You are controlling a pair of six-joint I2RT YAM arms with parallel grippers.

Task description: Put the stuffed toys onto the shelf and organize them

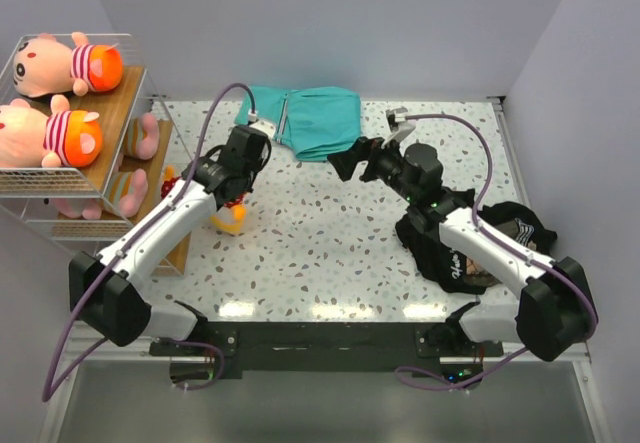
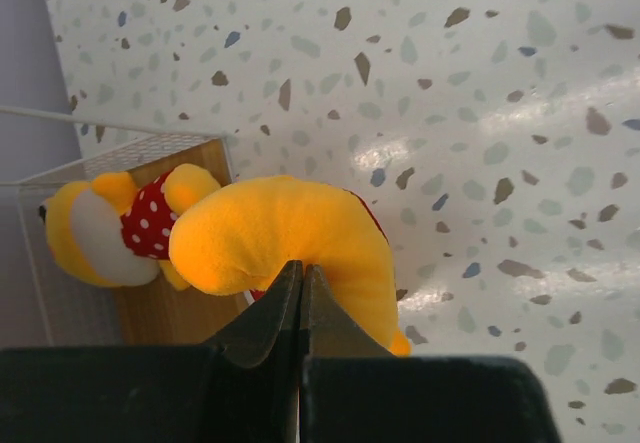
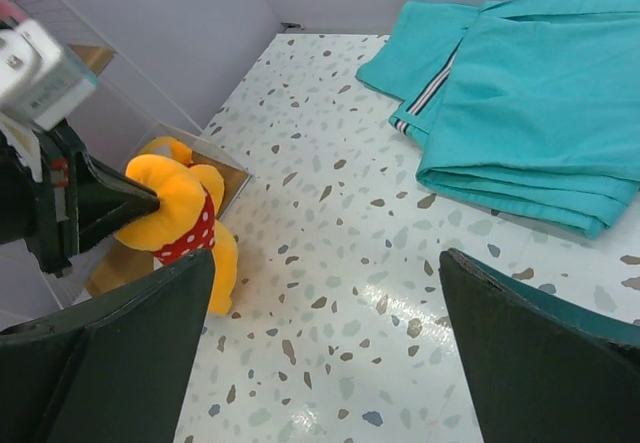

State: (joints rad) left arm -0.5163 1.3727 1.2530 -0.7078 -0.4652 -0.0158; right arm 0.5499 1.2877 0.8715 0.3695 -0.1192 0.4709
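Closest to the lens, the left end effector (image 2: 302, 268) is clamped on the orange plush doll (image 2: 275, 233), held low over the counter (image 2: 480, 113) just beside the foot of the shelf (image 1: 112, 128). I'd lift it clear of the wire mesh before swinging in, then seat it upright on a free board. The right end effector (image 3: 325, 260) hangs with fingers apart, holding nothing. Only the top view shows pink dolls (image 1: 60, 63) on the upper tiers. The left wrist view shows more orange and red dots by the low board (second doll or same, unclear).
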